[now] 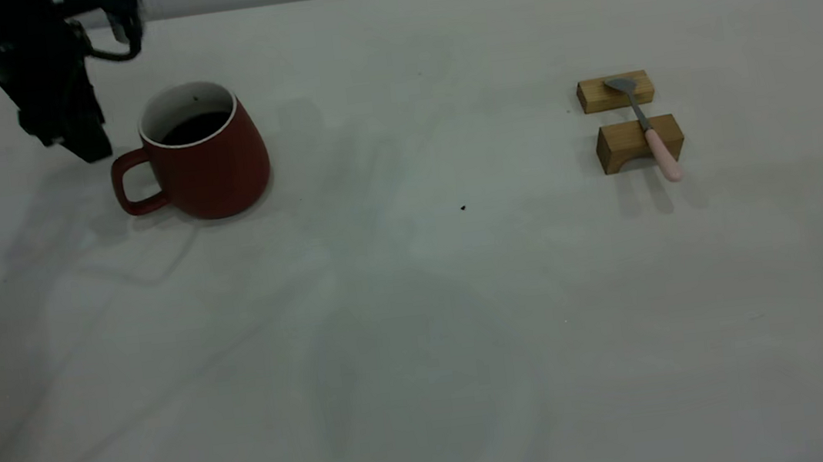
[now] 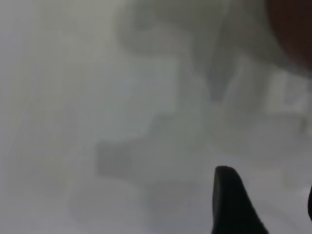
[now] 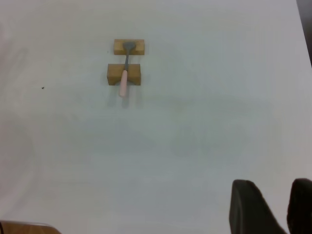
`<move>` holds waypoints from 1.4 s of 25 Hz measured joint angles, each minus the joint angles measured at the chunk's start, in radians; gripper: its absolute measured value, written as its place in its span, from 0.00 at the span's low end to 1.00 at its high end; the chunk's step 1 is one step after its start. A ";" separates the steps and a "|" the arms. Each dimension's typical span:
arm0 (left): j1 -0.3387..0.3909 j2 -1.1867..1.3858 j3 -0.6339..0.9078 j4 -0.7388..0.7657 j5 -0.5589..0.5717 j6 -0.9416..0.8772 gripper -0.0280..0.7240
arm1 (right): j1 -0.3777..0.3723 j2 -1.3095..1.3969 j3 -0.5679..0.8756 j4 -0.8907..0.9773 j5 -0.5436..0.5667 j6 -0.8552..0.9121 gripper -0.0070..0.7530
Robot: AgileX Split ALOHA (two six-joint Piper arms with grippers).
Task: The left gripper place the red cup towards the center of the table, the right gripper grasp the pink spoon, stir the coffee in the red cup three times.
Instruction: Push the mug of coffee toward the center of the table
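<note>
The red cup point(image 1: 205, 157) stands at the left of the table point(image 1: 422, 323), its handle pointing left, with dark coffee point(image 1: 194, 128) inside. My left gripper point(image 1: 76, 141) hovers just left of and behind the handle, not touching it. In the left wrist view the left gripper point(image 2: 268, 185) is open with only table between the fingers, and the red cup point(image 2: 292, 24) is a blur at the corner. The pink spoon point(image 1: 649, 130) lies across two wooden blocks at the right. In the right wrist view the pink spoon point(image 3: 124, 73) is far from my right gripper point(image 3: 275, 187), which is slightly open and empty.
Two small wooden blocks point(image 1: 616, 91) point(image 1: 634, 143) hold the spoon off the table. A tiny black speck point(image 1: 463, 208) marks the middle of the table. The right arm is out of the exterior view.
</note>
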 joint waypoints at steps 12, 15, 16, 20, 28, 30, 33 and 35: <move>-0.098 0.040 -0.018 -0.081 -0.001 0.094 0.63 | 0.000 0.000 0.000 0.000 0.000 0.000 0.32; -0.125 0.053 -0.023 -0.085 -0.007 0.091 0.63 | 0.000 0.000 0.000 0.000 0.000 0.000 0.32; -0.134 0.057 -0.027 -0.085 -0.006 0.082 0.63 | 0.000 0.000 0.000 0.000 0.000 0.000 0.32; -0.171 0.067 -0.043 -0.086 -0.007 0.031 0.63 | 0.000 0.000 0.000 0.000 0.000 0.000 0.32; -0.259 0.070 -0.052 -0.134 -0.031 0.012 0.63 | 0.000 0.000 0.000 0.000 0.000 0.000 0.32; -0.282 0.070 -0.052 -0.137 -0.042 0.011 0.63 | 0.000 0.000 0.000 0.000 0.000 0.000 0.32; -0.304 0.070 -0.052 -0.141 -0.055 -0.004 0.63 | 0.000 0.000 0.000 0.000 0.000 0.000 0.32; -0.313 0.070 -0.052 -0.154 -0.058 -0.006 0.63 | 0.000 0.000 0.000 0.000 0.000 0.000 0.32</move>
